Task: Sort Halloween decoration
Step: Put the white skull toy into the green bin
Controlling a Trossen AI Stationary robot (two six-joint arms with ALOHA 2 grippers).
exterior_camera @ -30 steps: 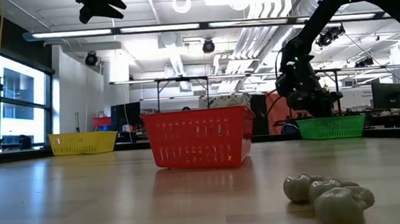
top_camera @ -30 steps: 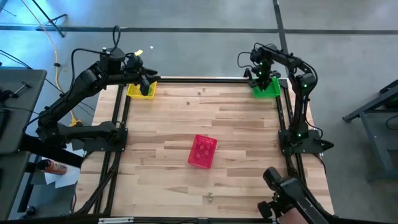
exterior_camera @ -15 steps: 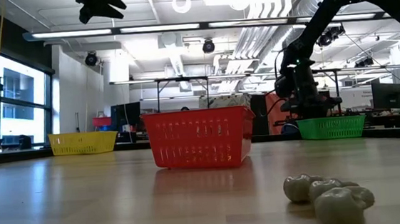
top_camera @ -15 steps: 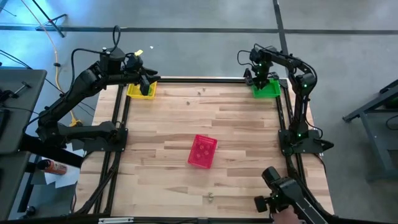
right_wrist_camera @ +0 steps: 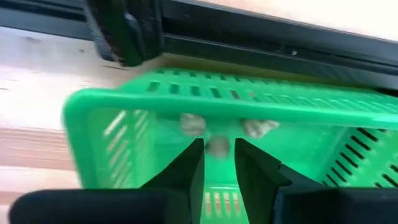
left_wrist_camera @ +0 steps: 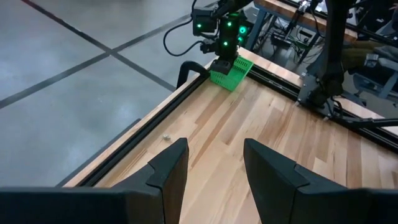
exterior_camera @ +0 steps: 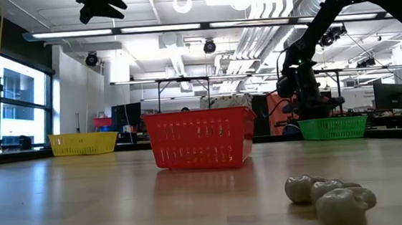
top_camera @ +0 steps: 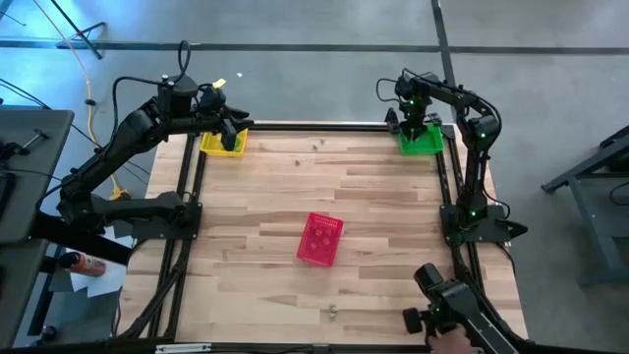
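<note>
Since a second ago your right gripper (top_camera: 413, 126) has lowered a little into the green basket (top_camera: 423, 140) at the far right corner of the counter (top_camera: 373, 216), and the camera gear at the near right edge has shifted; your left gripper (top_camera: 236, 126) has not moved and hangs over the yellow basket (top_camera: 222, 144) at the far left corner. You can see its fingers (left_wrist_camera: 168, 171) spread with nothing between them. Your right wrist view looks down between the right fingers (right_wrist_camera: 252, 165), which stand slightly apart, with a pale trinket (right_wrist_camera: 217, 146) in line with the gap (whether they pinch it or it lies in the basket, you cannot tell). Two more pale trinkets (right_wrist_camera: 193, 124) sit beside it inside the green basket, hidden from the high view by the arm. A pale cluster of decorations (exterior_camera: 330, 197) lies on the near counter, large in the low view, only a speck from above. Between the corners, nearer you, stands the red basket (top_camera: 320, 239), clear of both arms. No writing is readable
</note>
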